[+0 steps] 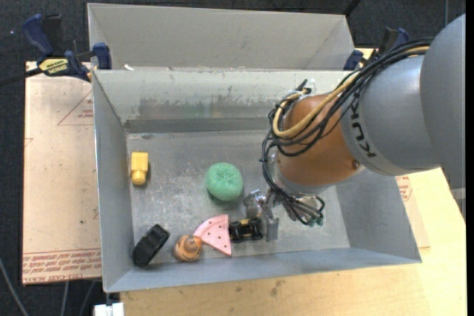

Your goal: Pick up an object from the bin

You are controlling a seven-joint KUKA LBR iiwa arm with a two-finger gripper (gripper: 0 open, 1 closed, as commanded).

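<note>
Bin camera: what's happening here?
The arm's gripper is down at the front of the grey bin, right by a small black piece lying beside a pink wedge. No grip is visible. The green ball, yellow block, larger black piece and orange-brown piece lie apart.

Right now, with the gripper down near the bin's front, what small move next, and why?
Probably nudge the gripper slightly toward the pink wedge, centring it over the small black piece: that piece lies just beside the gripper, next to the wedge.
</note>
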